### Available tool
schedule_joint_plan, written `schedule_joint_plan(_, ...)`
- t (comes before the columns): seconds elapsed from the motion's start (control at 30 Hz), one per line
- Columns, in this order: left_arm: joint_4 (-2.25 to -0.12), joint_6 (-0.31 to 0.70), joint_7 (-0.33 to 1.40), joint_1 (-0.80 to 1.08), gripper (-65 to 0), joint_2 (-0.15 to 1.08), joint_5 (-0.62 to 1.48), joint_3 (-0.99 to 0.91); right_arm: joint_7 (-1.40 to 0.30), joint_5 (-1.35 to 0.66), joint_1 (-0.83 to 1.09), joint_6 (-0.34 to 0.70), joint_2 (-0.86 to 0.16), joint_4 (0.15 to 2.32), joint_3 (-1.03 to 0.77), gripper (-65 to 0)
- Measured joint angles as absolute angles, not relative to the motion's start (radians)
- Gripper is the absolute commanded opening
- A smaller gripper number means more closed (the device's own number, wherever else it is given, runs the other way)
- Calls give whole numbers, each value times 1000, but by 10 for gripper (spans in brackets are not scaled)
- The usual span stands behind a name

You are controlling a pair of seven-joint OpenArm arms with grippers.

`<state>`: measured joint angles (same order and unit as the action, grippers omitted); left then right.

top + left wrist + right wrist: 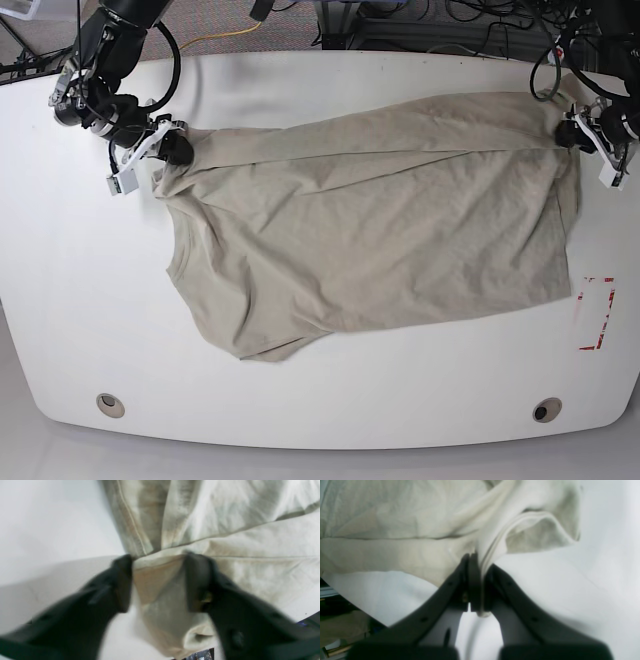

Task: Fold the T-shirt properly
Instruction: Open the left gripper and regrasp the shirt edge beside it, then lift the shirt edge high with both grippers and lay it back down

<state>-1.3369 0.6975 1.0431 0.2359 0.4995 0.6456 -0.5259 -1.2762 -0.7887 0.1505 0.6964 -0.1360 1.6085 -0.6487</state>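
On one white table (80, 300), one beige T-shirt (380, 230) with no print, right gripper (480, 562) at ten o'clock clenched on its edge, left gripper (158, 560) at two o'clock straddling fabric, jaws parted.

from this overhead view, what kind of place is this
Probably a robotics lab or test bench: a white table with a T-shirt spread on it, cables bundled along its far edge, and a red tape marking near one side.
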Motion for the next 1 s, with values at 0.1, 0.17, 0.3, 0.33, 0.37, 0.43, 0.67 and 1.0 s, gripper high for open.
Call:
schedule_joint_plan(0.1,-1335,698,1043,238,-625,499,641,-526,-1276,-789,151,696,-136,1608,-649,-650)
schedule_joint_plan(0.17,-1334,698,1047,238,-615,498,641,-527,-1276,-789,150,696,-136,1608,-649,-650)
schedule_joint_plan(0.3,-1334,698,1049,238,-615,496,641,-532,-1276,-789,148,696,-136,1608,-649,-650)
schedule_joint_plan(0.33,-1335,698,1050,238,-615,493,643,-542,-1277,-788,146,696,-136,1608,-649,-650)
schedule_joint_plan(0.37,-1342,698,1058,239,-615,488,642,-554,-1277,-789,144,696,-136,1608,-652,-650)
schedule_joint_plan(0.43,-1380,698,1079,250,-615,477,619,-579,-1276,-789,136,696,-137,1608,-655,-650)
schedule_joint_plan(0.67,-1663,695,1092,299,-614,439,605,-640,-1265,-790,138,697,-154,1608,-654,-650)
schedule_joint_plan(1.0,-1899,698,1091,293,-615,441,617,-616,-1256,-782,83,696,-212,1607,-653,-650)
